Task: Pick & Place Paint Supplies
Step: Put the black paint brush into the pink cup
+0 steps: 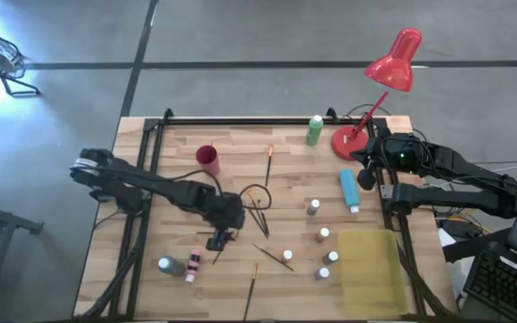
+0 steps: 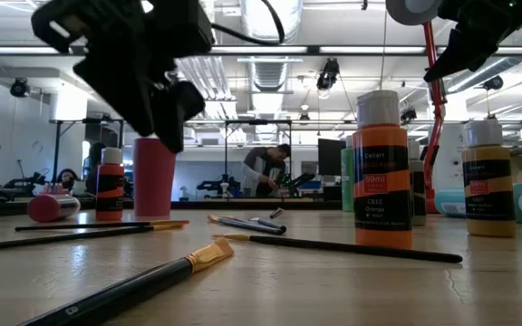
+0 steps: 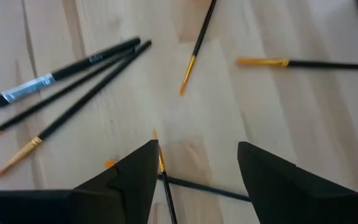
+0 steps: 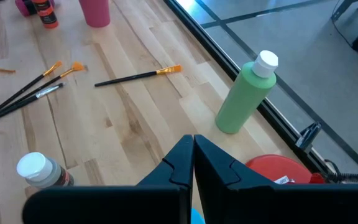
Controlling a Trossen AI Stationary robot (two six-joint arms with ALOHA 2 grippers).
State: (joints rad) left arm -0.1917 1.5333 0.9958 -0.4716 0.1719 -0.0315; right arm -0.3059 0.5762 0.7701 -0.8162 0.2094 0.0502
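Paintbrush (image 3: 165, 180) (light, thin, rigid) is being straddled by the left gripper (image 3: 197, 165), jaws parted, holding nothing; mid-handle grasp suits, at six o'clock of the red cup (image 1: 207, 159).

Table (image 1: 151, 278): lamp (image 1: 380, 90) at far right corner, tall bottle (image 1: 314, 130) just left of its base, cup (image 1: 207, 160) farther left. Tray (image 1: 372, 269) at near right corner, small bottles (image 1: 323, 235) beside its left edge, another large bottle (image 1: 348, 190) lying behind it. Brushes (image 1: 260, 211) scattered mid-table; two bottles (image 1: 179, 265) near left.
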